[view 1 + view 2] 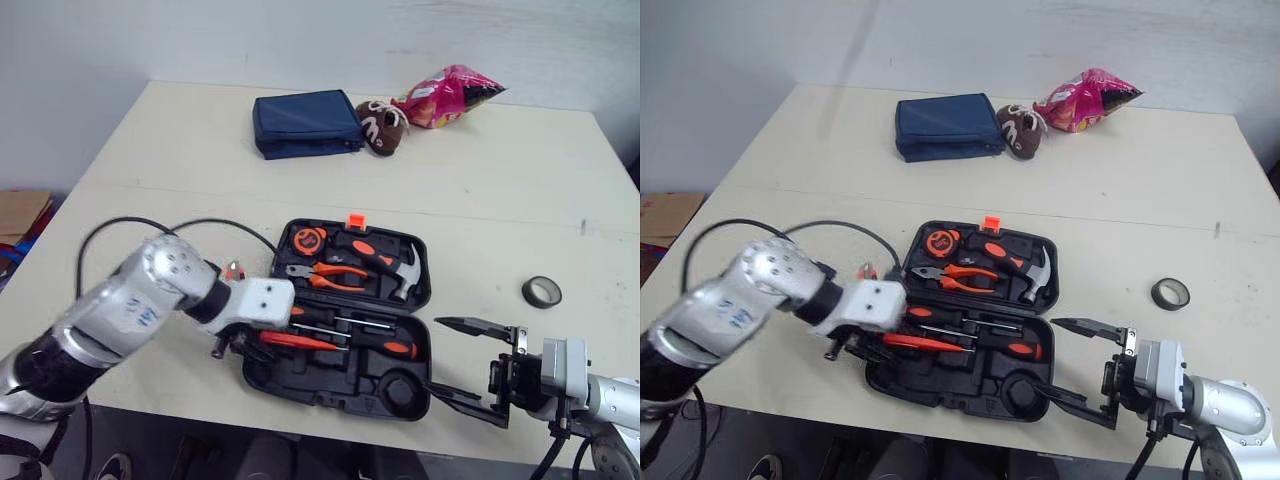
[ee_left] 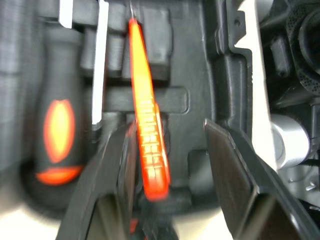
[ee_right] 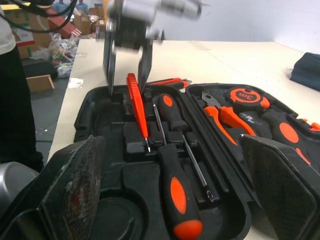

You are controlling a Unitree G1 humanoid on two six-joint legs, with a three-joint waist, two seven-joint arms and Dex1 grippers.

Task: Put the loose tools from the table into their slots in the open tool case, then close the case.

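Lab: cardboard boxes (image 3: 22, 47), work table (image 1: 500, 190)

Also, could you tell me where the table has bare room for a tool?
Bare cream tabletop: between black plastic tool case and black tape roll; between case and dark blue fabric pouch. Crowded: left of case, by left gripper and black cable.

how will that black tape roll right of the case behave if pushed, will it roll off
The tape roll lies flat on the table, hole up, so a push would probably slide it rather than roll it. It looks like a small hollow ring, so likely light. Tipped on edge, it could roll.
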